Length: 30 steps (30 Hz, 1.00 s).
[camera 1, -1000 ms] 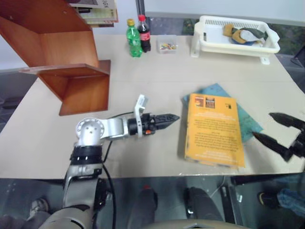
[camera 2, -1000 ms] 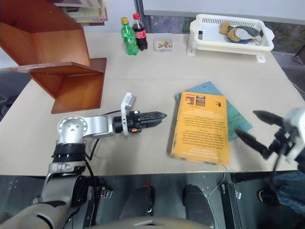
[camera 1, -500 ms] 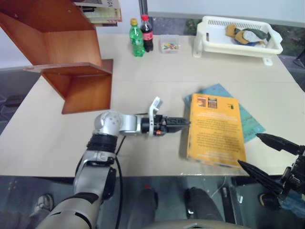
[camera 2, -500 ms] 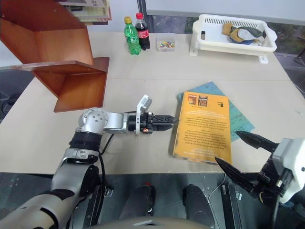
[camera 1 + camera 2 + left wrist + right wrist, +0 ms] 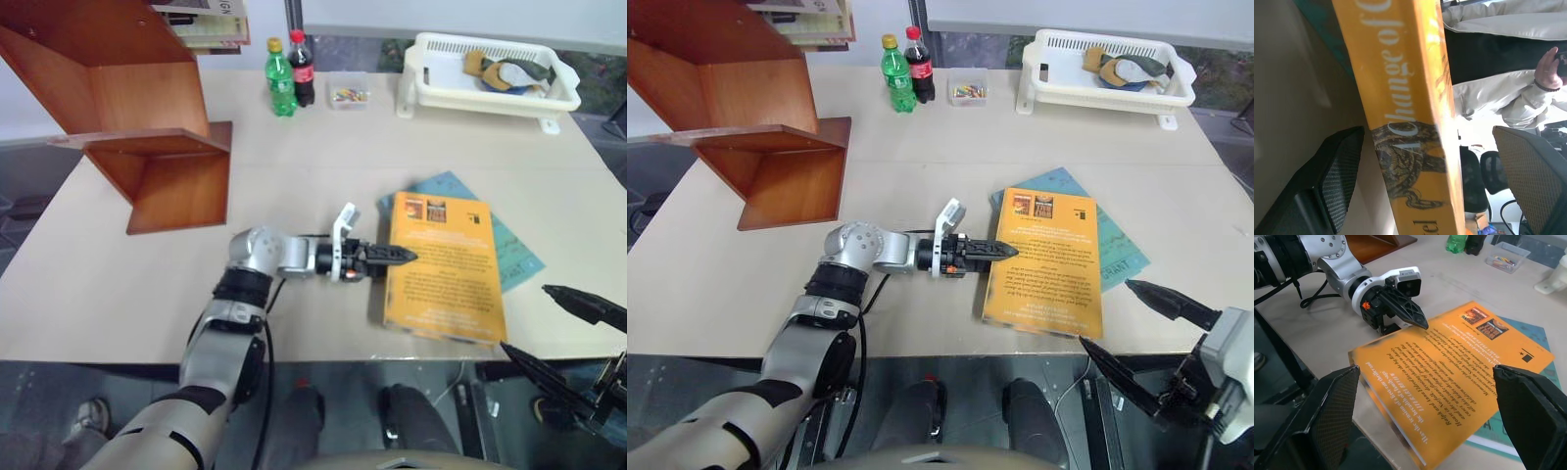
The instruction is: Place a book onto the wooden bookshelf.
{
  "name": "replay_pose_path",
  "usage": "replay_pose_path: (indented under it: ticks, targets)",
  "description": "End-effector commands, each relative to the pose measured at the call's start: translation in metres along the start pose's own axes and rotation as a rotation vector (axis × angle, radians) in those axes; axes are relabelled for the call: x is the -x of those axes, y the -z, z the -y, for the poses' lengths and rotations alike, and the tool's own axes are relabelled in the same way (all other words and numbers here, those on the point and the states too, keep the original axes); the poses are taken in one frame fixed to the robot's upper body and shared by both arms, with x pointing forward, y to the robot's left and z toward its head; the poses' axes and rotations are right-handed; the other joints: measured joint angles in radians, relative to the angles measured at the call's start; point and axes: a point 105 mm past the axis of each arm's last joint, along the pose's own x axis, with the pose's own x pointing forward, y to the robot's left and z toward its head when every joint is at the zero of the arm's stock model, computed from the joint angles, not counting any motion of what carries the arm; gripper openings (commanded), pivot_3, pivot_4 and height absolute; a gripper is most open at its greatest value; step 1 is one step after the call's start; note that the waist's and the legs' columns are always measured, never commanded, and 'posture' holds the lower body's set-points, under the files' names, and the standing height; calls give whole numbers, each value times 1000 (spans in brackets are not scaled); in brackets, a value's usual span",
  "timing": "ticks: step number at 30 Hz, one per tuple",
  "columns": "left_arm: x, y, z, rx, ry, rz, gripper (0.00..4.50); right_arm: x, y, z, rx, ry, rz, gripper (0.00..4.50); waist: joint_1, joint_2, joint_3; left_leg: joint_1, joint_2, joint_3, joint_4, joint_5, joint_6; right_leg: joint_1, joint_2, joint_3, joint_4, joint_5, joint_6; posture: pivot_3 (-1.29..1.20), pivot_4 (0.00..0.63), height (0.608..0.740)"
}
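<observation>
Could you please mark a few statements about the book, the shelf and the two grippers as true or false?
1. The book lies flat on the table, back cover up. True.
2. The book already stands on the wooden bookshelf. False: the bookshelf stands apart at the table's far left, and the book lies on the table.
3. The left gripper has its fingers astride the book's spine edge, one above the cover. True.
4. The right gripper is shut on the book. False: it is open, off the table's near edge, touching nothing.
5. The book lies on top of a thin teal book. True.
6. The white basket holds the two bottles. False: the bottles stand on the table.
</observation>
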Motion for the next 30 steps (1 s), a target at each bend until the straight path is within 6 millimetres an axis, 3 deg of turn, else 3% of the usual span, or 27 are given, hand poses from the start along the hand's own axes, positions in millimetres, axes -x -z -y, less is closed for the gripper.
replay_pose_path:
  ticks: [1,12,15,20,22,30]
  targets:
    - [-4,-5,7,-19,32,1,4500,1,-8,-3,46,0,24,4471,0,0,0,0,0,0,0,0,0,0,0,0,0,0,0,0,150,740]
    - [-3,-13,3,23,34,24,4500,1,-7,-3,64,32,16,4471,0,0,0,0,0,0,0,0,0,0,0,0,0,0,0,0,150,740]
    - [-4,-14,3,35,44,19,3643,1,-6,-3,69,39,12,4500,0,0,0,0,0,0,0,0,0,0,0,0,0,0,0,0,150,740]
    - [-7,-15,6,55,66,10,1311,2,-5,-3,69,49,9,4500,1,0,0,0,0,0,0,0,0,0,0,0,0,0,0,0,150,740]
    - [-8,-15,6,61,75,3,800,3,-4,-4,69,53,4,4500,1,0,0,0,0,0,0,0,0,0,0,-1,0,0,0,0,150,740]
    - [-7,-16,8,59,92,7,783,2,-2,-5,71,62,0,4500,1,0,0,-1,0,0,0,0,0,0,0,-1,0,0,0,0,150,740]
